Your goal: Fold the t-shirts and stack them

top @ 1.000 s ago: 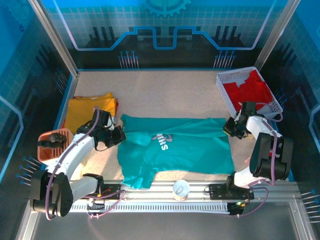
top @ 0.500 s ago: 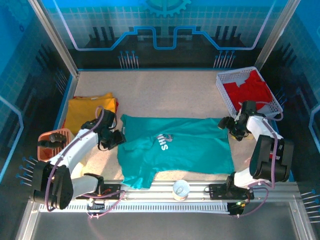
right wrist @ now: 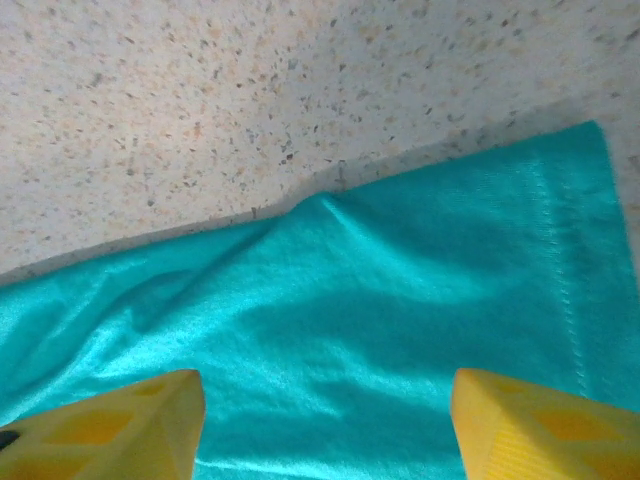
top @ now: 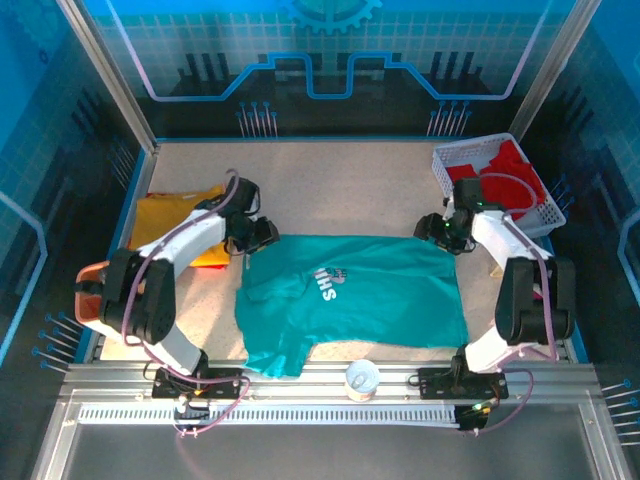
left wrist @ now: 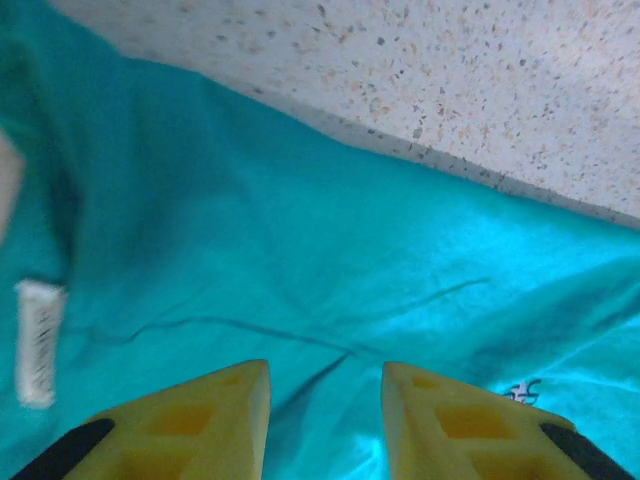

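I see a teal t-shirt [top: 350,300] spread flat in the middle of the speckled desk [top: 340,185], lying sideways with its small white chest print [top: 327,284] near the left half. One sleeve reaches toward the near rail on the left.

My left end effector [top: 262,233] sits over the far left corner of this shirt. On the left wrist camera, its two yellow fingers [left wrist: 205,415] are a little apart with nothing between them, low over the teal cloth [left wrist: 300,250]. A white neck label [left wrist: 38,340] shows at the left edge, and bare desk [left wrist: 450,80] runs beyond the shirt's far edge.

My right end effector [top: 430,230] is over the far right corner. On the right wrist camera, its yellow fingers [right wrist: 110,425] are spread wide and hold nothing. Below them lies the teal cloth [right wrist: 350,300], with a stitched hem down its right side and bare desk [right wrist: 200,100] past the edge. I cannot tell whether either set of fingertips touches the cloth.

A yellow t-shirt [top: 170,225] lies folded at the far left of the desk, just beside the left arm. A red t-shirt [top: 505,180] sits bunched in a white mesh basket [top: 450,160] at the far right, well apart from the yellow one.
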